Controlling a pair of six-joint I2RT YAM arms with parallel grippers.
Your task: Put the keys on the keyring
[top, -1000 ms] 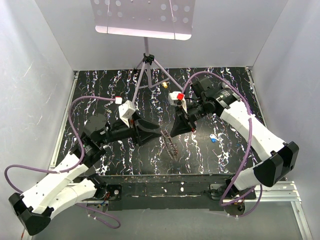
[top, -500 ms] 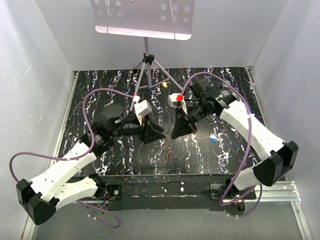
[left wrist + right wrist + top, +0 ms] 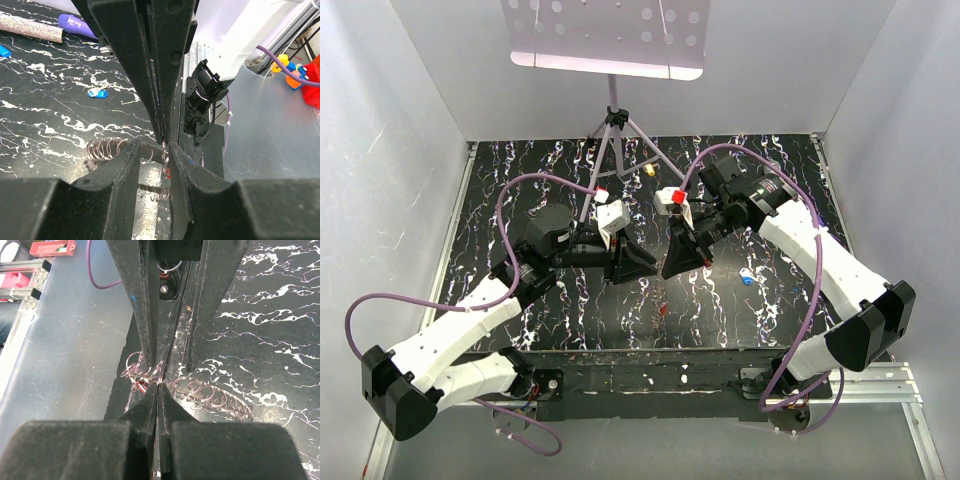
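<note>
1. Both hands meet over mid-desk (image 3: 520,170), tips nearly together. The left hand (image 3: 645,266) reaches in from the left, the right hand (image 3: 672,268) from the right.
2. Right hand: jaws fully closed, pinching a strand of the keyring (image 3: 210,395) at the very tips.
3. Keyring: thin grey wire coils hanging from that pinch. Loops spill out to both sides of the right hand's tips.
4. Left hand: jaws partly apart, with a narrow gap. The right hand's tips and the pinched strand sit in that gap. Cannot tell whether its fingers (image 3: 115,185) touch the wire.
5. Red key (image 3: 142,386): a red bit among the loops just beside the pinch. Cannot tell if it is threaded on the wire or only behind it.
6. Blue key (image 3: 747,278): flat on the desk, right of the hands, apart from the keyring.
7. Yellow speck (image 3: 650,170): far part of the desk, by the legs of the stand (image 3: 613,115). Too small to tell what it is.
</note>
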